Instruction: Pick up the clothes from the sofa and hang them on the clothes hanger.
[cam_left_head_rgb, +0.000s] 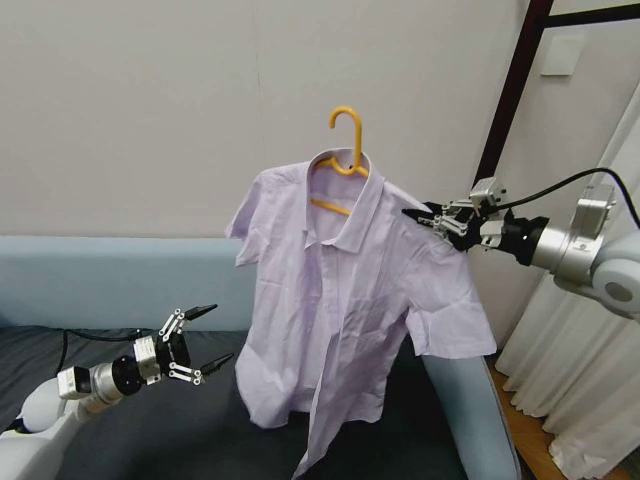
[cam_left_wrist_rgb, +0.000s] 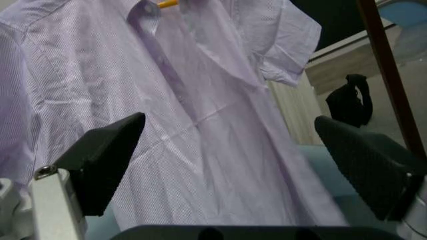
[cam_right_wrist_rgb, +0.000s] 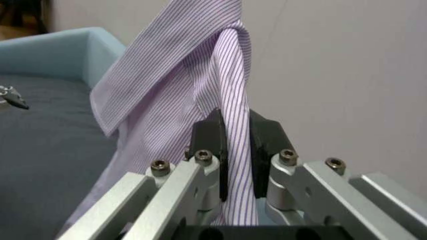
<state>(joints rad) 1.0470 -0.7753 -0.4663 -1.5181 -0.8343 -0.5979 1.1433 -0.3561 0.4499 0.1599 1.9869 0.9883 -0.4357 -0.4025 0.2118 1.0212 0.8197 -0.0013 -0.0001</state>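
Observation:
A lilac striped short-sleeved shirt (cam_left_head_rgb: 340, 290) hangs in the air on a yellow hanger (cam_left_head_rgb: 345, 150), above the sofa. My right gripper (cam_left_head_rgb: 425, 220) is shut on the shirt's shoulder, holding it up; in the right wrist view its pads (cam_right_wrist_rgb: 215, 142) pinch a fold of the striped cloth (cam_right_wrist_rgb: 193, 85). My left gripper (cam_left_head_rgb: 205, 335) stands open low at the left, over the sofa seat, a short way from the shirt's lower edge. The left wrist view looks between its two black fingers (cam_left_wrist_rgb: 107, 160) at the shirt (cam_left_wrist_rgb: 200, 115), with nothing held.
The sofa has a dark grey seat (cam_left_head_rgb: 150, 430) and pale blue back (cam_left_head_rgb: 110, 280) and armrest (cam_left_head_rgb: 470, 420). A dark brown pole (cam_left_head_rgb: 510, 90) rises at the right behind my right arm. White curtains (cam_left_head_rgb: 580, 400) hang at the far right.

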